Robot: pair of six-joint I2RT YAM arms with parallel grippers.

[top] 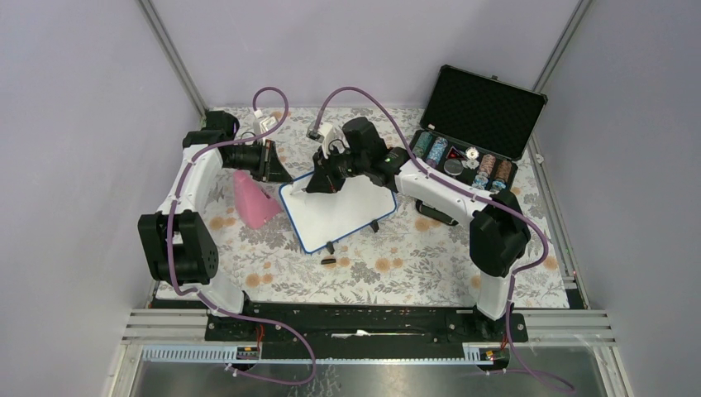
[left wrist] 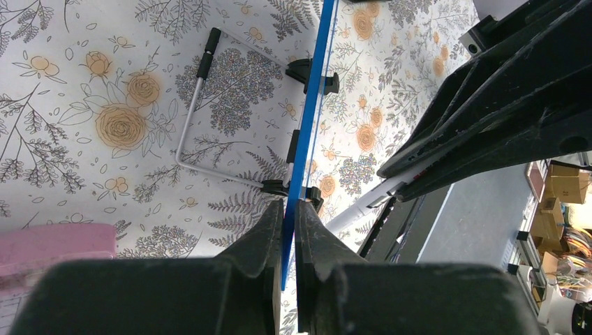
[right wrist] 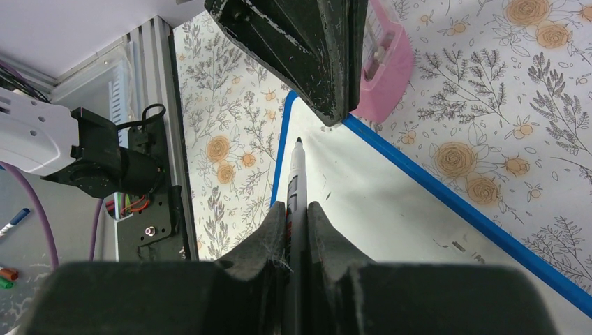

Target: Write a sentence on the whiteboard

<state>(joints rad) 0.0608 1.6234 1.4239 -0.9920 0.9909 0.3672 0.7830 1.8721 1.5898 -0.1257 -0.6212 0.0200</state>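
Observation:
The whiteboard, white with a thin blue frame, sits tilted on the floral cloth. My left gripper is at its far left corner. In the left wrist view the blue frame runs edge-on between the fingers, and my left gripper is shut on it. My right gripper is shut on a white marker, tip pointing at the white surface near that corner. Whether the tip touches, I cannot tell. No sentence shows on the visible board.
An open black foam-lined case with round stacks stands at the back right. A pink block lies left of the board, close to my left gripper. A small dark cap lies in front of the board. A wire stand shows under the board.

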